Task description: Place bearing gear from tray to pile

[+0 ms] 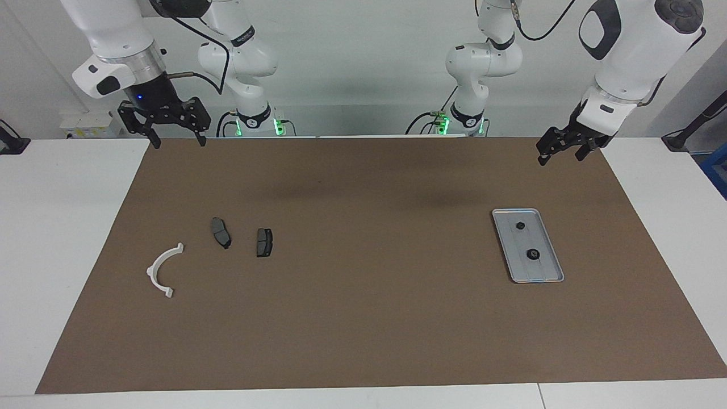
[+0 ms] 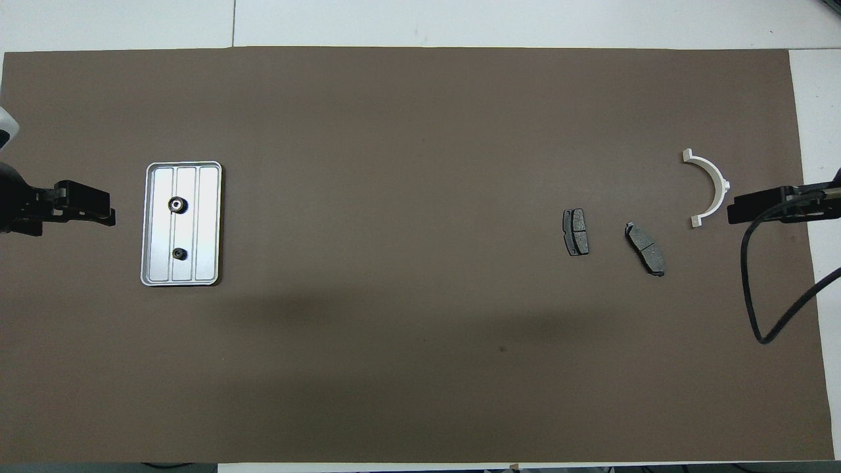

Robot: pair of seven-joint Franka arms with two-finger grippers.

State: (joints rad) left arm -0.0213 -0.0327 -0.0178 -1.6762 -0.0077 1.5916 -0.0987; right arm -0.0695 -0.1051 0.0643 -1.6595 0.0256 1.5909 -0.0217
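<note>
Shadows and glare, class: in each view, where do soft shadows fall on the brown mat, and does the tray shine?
Facing view: two blurred dark patches lie on the mat near the robots; the tray looks evenly grey, without harsh glare. Overhead view: a broad soft shadow band crosses the mat nearer to the robots than the tray, whose ribbed floor shines pale.

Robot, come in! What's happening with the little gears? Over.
Left gripper and right gripper open, up, empty. Two gears sit in the tray. Nothing between tray and pile.
</note>
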